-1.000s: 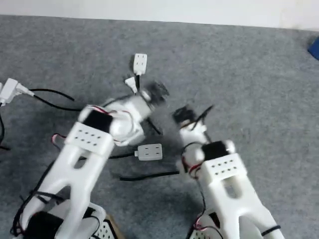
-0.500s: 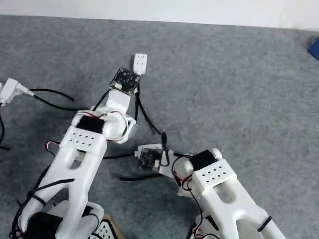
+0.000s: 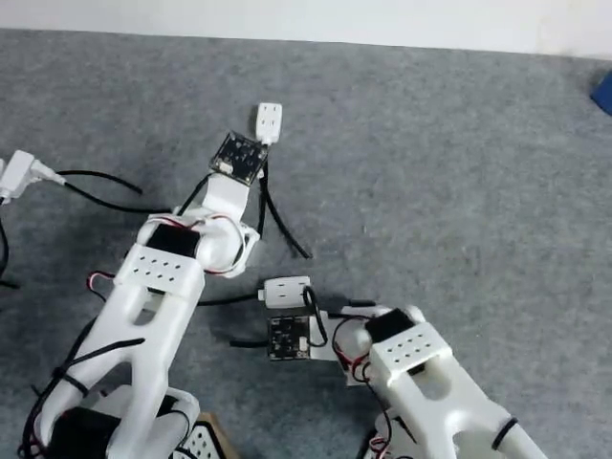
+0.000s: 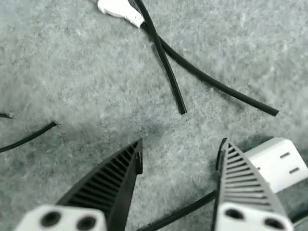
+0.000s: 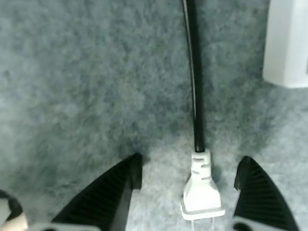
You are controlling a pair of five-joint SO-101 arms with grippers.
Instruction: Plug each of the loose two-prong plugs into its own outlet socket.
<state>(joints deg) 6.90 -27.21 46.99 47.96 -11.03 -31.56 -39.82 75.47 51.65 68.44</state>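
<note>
While pointing down, spread right gripper (image 5: 191,158) straddles plug (image 5: 202,193).

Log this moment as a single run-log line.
left claw: open, above carpet beside outlet socket | right claw: open, straddling loose plug

text readable: none
near outlet socket (image 3: 286,292): plain white face, no print to make out
far outlet socket (image 3: 269,121): slots only, no lettering
plug (image 5: 202,195): ribbed white body, no marking legible
left wrist board (image 3: 239,156): pale specks, too small to read
right wrist board (image 3: 287,337): pale specks too, unreadable
</note>
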